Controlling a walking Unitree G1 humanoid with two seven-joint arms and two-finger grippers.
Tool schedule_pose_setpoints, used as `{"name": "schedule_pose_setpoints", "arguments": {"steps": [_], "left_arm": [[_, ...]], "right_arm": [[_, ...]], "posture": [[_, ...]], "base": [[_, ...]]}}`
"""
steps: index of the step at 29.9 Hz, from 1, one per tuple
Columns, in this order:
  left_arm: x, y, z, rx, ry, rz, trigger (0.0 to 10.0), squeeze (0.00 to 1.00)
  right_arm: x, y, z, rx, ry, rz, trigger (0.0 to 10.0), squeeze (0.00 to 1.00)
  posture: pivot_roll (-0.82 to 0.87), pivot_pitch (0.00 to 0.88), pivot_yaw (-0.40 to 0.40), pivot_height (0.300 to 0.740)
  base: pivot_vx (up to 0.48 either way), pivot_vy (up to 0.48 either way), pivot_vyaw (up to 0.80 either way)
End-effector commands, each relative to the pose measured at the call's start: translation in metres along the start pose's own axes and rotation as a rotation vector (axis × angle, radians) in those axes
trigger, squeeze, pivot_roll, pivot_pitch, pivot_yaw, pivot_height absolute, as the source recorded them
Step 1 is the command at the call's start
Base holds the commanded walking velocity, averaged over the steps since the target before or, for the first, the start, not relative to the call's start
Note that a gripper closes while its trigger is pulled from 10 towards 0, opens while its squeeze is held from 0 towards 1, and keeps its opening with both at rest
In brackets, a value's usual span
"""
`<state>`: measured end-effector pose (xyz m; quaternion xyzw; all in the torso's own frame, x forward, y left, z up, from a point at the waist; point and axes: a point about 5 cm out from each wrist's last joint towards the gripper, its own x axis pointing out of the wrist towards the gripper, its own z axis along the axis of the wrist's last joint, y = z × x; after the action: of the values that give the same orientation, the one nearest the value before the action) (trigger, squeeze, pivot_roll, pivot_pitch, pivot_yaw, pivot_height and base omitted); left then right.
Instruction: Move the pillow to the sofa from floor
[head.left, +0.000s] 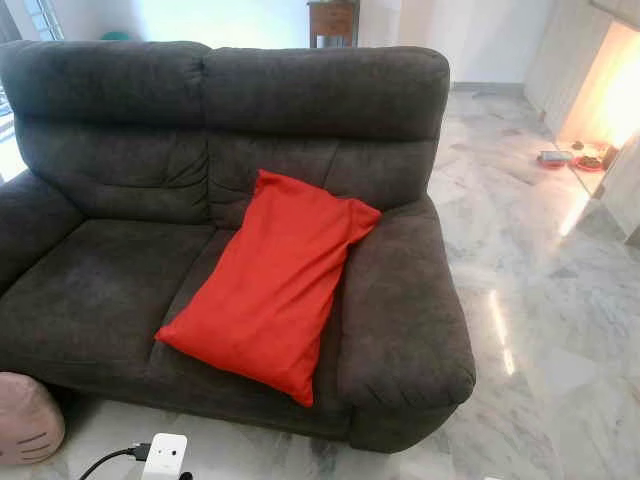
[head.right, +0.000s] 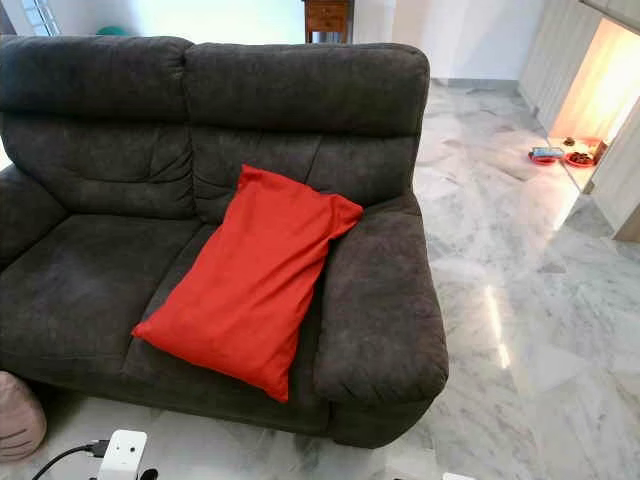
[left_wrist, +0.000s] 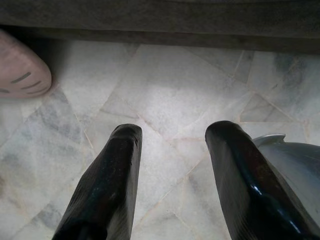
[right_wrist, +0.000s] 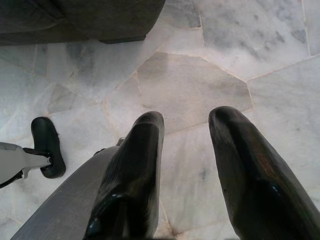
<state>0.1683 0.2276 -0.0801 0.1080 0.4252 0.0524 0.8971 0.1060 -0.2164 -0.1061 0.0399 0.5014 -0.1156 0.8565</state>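
Observation:
A red pillow (head.left: 272, 277) lies tilted on the right seat of a dark grey sofa (head.left: 110, 290), leaning against the backrest and the right armrest (head.left: 400, 300). In the left wrist view my left gripper (left_wrist: 172, 132) hangs open over the marble floor in front of the sofa's base, nothing between its fingers. The right wrist view has my right gripper (right_wrist: 186, 117) open too, above the floor near the sofa's front corner (right_wrist: 115, 20).
A pink cushion (head.left: 25, 418) sits on the floor at the sofa's left front corner. The white box (head.left: 163, 456) with a black cable before the sofa is part of my left gripper. Marble floor stretches to the right; small dishes (head.left: 575, 158) stand far right.

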Motion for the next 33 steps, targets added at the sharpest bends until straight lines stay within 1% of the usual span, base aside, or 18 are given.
{"name": "schedule_pose_setpoints", "arguments": {"steps": [1,10,15,20,24,33], "left_arm": [[0.0001,-0.0007,-0.0015,0.009,0.017,-0.012,10.0,0.0],[0.0006,-0.0042,-0.0004,0.003,0.019,-0.022,10.0,0.0],[0.001,-0.0046,0.0012,0.007,0.016,-0.029,10.0,0.0],[0.0016,-0.0041,0.0031,0.01,0.011,-0.033,10.0,0.0],[0.002,-0.0034,0.0044,0.014,0.008,-0.037,10.0,0.0],[0.0023,-0.0013,0.0054,0.019,0.005,-0.041,10.0,0.0]], "right_arm": [[-0.0002,-0.0009,0.0009,0.011,-0.013,-0.002,10.0,0.0],[-0.0002,-0.002,0.0034,0.033,-0.033,0.007,10.0,0.0],[0.0002,-0.0021,0.0059,0.027,-0.041,0.015,10.0,0.0],[0.0006,-0.0034,0.0089,0.026,-0.053,0.016,10.0,0.0],[0.0005,-0.0043,0.009,0.025,-0.056,0.015,10.0,0.0],[0.0003,-0.0035,0.0079,0.027,-0.055,0.018,10.0,0.0]], "posture": [[0.09,0.0,0.01,0.74],[0.09,0.0,0.007,0.74],[0.09,0.0,0.005,0.74],[0.07,0.001,0.007,0.74],[0.05,0.014,0.012,0.74],[0.05,0.011,0.02,0.74]], "base": [[0.0,0.0,0.0],[0.0,0.0,0.0],[0.0,0.0,0.0],[0.0,0.0,0.0],[0.0,0.0,0.0],[0.0,0.0,0.0]]}}
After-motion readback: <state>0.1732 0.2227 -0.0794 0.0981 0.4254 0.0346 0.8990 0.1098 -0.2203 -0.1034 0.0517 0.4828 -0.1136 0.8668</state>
